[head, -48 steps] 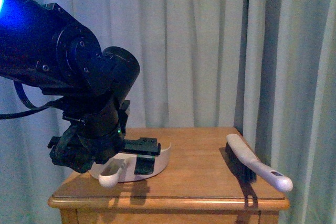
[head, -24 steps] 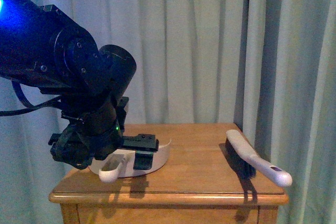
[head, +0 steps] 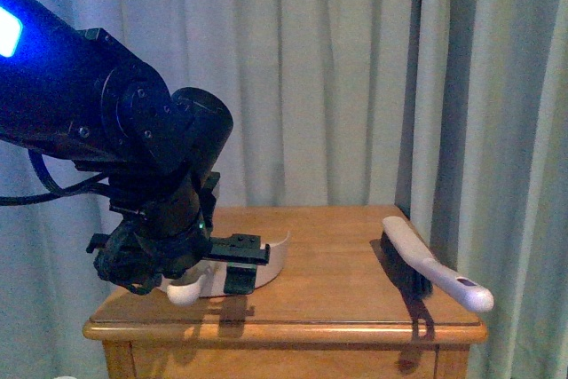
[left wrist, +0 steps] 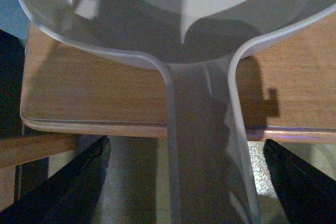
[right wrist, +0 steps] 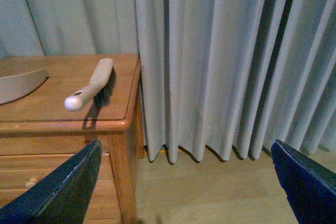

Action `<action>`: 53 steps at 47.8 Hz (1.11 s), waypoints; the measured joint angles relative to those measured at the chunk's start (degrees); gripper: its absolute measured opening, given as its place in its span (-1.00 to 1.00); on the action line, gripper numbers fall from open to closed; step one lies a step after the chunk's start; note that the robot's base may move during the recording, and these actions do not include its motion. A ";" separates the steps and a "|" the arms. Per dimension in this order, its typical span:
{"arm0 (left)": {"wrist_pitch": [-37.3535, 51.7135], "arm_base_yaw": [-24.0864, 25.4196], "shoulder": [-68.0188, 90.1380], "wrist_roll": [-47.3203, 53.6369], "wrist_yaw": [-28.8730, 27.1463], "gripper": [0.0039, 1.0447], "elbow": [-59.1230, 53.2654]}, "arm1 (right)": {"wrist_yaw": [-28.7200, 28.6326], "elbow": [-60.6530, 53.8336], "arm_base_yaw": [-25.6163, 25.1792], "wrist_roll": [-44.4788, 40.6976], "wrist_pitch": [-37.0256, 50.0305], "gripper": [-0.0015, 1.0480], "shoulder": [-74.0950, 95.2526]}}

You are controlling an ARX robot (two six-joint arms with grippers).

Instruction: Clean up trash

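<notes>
I am not finding the trash in any of my views, so I cannot tell where it is lying or which way it is pointing. On the table [head: 337,277] I am seeing the pale dustpan [head: 273,259] at the left front. Its handle [left wrist: 202,145] is running toward me and sticking out past the table's front edge. My left hand [head: 240,264] is hovering there with its fingers [left wrist: 68,187] spread wide, one on each side of that handle and apart from it, gripping nothing. The left arm [head: 106,122] is blocking much of the pan in the front view. The brush [head: 424,265] is lying well apart on the right side. Its long axis is running back to front, and the white handle end is overhanging the front right corner. My right hand [right wrist: 185,148] is hanging off the table's right side, wide open and empty, facing the curtain [right wrist: 210,51].
</notes>
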 joint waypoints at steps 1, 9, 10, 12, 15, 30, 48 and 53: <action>0.00 0.00 0.00 0.00 0.00 0.62 0.00 | 0.00 0.00 0.00 0.00 0.00 0.86 0.00; 0.02 0.00 0.00 0.09 0.02 0.14 0.00 | 0.00 0.00 0.00 0.00 0.00 0.86 0.00; 0.11 0.00 0.00 0.11 0.07 0.03 -0.02 | 0.00 0.00 0.00 0.00 0.00 0.86 0.00; 0.37 0.00 0.00 0.09 0.13 -0.14 -0.20 | 0.00 0.00 0.00 0.00 0.00 0.86 0.00; 0.87 0.00 0.00 0.09 0.09 -0.38 -0.61 | 0.00 0.00 0.00 0.00 0.00 0.86 0.00; 5.35 0.35 -2.97 0.00 0.55 -0.48 -4.90 | 0.00 0.00 0.00 0.00 0.00 0.86 0.00; 28.89 0.63 -20.41 10.51 -2.82 -0.49 -18.60 | 0.00 0.00 0.00 0.00 0.00 0.86 0.00; 36.70 0.92 -26.69 13.53 -2.75 -0.49 -23.39 | 0.00 0.00 0.00 0.00 0.00 0.86 0.00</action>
